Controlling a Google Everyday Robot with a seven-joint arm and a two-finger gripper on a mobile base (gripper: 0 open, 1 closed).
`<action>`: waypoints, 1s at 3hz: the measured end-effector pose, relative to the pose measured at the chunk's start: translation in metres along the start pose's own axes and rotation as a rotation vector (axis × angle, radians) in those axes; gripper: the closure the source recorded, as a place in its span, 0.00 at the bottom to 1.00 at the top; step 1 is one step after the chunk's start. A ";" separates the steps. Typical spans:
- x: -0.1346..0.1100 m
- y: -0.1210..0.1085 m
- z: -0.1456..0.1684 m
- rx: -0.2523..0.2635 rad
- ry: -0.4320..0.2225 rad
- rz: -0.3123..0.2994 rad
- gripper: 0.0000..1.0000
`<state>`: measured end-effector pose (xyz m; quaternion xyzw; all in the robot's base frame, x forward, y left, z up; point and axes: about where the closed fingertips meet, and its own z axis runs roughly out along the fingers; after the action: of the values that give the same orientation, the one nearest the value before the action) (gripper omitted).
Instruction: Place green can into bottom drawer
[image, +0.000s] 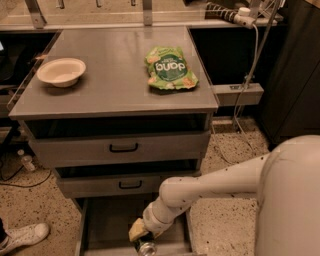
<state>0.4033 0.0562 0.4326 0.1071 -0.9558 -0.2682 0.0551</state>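
1. The white robot arm (210, 185) reached down from the right, in front of the cabinet.
2. Its gripper (141, 235) hung low inside the open grey metal bottom drawer (107, 225), near that drawer's middle.
3. The yellowish fingers (136, 231) looked closed on the small green can (146, 247) with a silver metal end, which sat at the very bottom edge of the view, over the drawer floor.
4. The two shallower grey drawers with black handles (123, 147) above were partly pulled out.
5. On the grey counter (115, 95) lay a flat green snack bag (170, 68) and, well apart to the left, a shallow cream bowl (61, 71).
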 end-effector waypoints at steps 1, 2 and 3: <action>-0.032 -0.027 0.036 -0.097 -0.057 0.031 1.00; -0.049 -0.061 0.083 -0.199 -0.085 0.094 1.00; -0.049 -0.061 0.083 -0.199 -0.086 0.093 1.00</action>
<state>0.4483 0.0586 0.3280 0.0449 -0.9299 -0.3631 0.0366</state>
